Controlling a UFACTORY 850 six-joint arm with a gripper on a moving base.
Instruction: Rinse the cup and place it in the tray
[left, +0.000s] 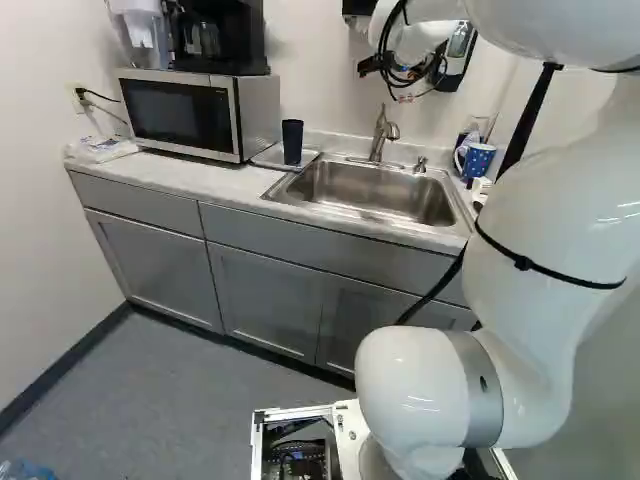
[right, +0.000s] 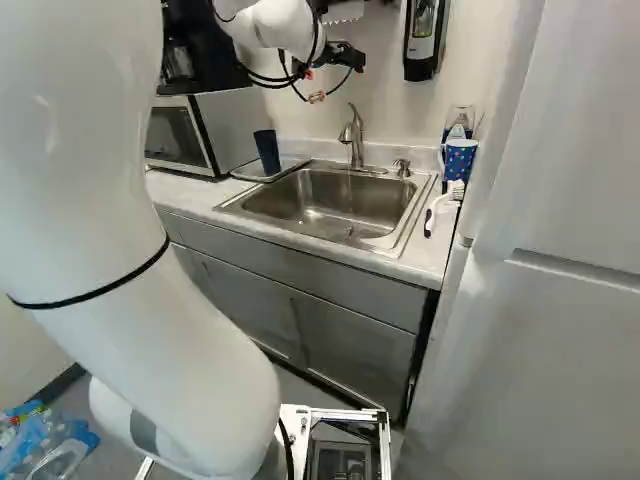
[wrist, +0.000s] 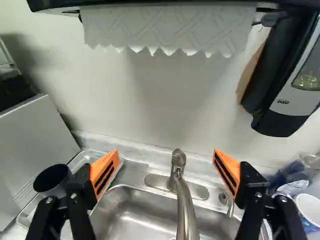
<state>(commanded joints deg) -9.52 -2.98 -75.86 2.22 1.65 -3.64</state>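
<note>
Wide and empty, the arm's jaws are hanging above the sink (left: 385, 193) while the dark cup (left: 292, 143) is standing in the tray (left: 267, 159), placement apparently finishing and the next move calling for backing clear of the faucet (left: 380, 136).

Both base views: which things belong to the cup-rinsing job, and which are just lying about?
Likely part of the job:
tall dark cup, standing in the tray
shallow silvery tray
rectangular stainless-steel sink
curved metal faucet

Apparently just lying about:
blue mug with light spots
white-and-dark brush
boxy silver-and-black microwave
</note>
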